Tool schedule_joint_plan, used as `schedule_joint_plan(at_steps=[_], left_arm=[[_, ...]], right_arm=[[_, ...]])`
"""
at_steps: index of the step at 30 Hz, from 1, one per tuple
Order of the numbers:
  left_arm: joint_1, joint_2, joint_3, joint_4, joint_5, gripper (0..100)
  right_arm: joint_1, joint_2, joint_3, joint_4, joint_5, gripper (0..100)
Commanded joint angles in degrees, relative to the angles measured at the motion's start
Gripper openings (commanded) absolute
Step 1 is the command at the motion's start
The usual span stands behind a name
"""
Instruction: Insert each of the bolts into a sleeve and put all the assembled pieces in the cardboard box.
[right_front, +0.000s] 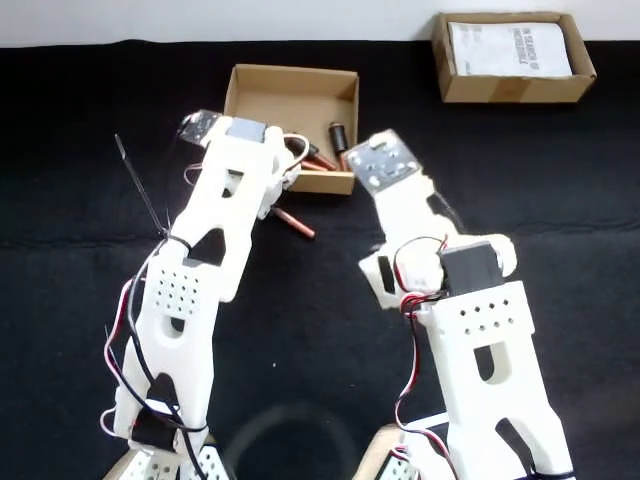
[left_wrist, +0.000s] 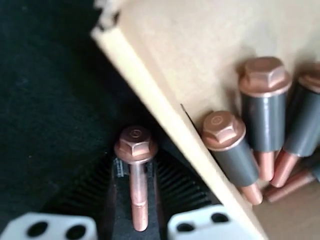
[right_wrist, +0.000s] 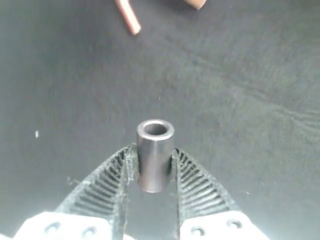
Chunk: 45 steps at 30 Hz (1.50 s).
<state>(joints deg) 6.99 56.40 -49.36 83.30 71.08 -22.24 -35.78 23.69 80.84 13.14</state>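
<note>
My left gripper (left_wrist: 136, 172) is shut on a bare copper bolt (left_wrist: 135, 147), head away from the wrist, just outside the front wall of the cardboard box (left_wrist: 165, 115). Inside the box lie several assembled pieces (left_wrist: 235, 155), copper bolts in grey sleeves. In the high view this gripper (right_front: 288, 172) sits at the box's (right_front: 290, 85) front edge. My right gripper (right_wrist: 152, 160) is shut on an upright grey sleeve (right_wrist: 155, 145), its bore open, above the black cloth. The bolt (right_front: 295, 223) in my left gripper shows between the arms in the high view, its tip (right_wrist: 127, 17) also showing in the right wrist view.
A second cardboard box (right_front: 512, 88) with a printed sheet inside stands at the back right. Black cloth (right_front: 90, 200) covers the table, with free room on the left, the right and between the arms. Wires (right_front: 130, 330) hang beside the left arm.
</note>
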Motion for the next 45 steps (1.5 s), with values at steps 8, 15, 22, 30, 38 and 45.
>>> schedule_joint_plan(at_steps=[8,15,22,30,38,45], left_arm=[[-1.19,-15.08,-20.44,17.76,-20.40,1],[0.75,-28.79,-33.54,17.58,-40.53,1],[3.56,-37.67,-36.79,18.02,-50.20,1],[11.12,-52.70,-30.64,18.11,-60.04,1],[22.02,-72.22,1.80,14.07,-62.51,1],[17.89,-77.23,19.56,-5.01,-56.09,1]], right_arm=[[-4.26,-0.31,1.98,-9.45,-13.63,0.8],[-8.13,-1.01,4.97,-18.33,-21.80,0.8],[-10.86,-9.27,14.29,-30.37,-22.86,0.8],[-14.99,-23.25,28.70,-31.87,-20.66,0.8],[-14.73,-32.84,37.32,-40.75,-16.79,0.8],[-14.73,-33.54,37.05,-40.84,-17.05,0.8]])
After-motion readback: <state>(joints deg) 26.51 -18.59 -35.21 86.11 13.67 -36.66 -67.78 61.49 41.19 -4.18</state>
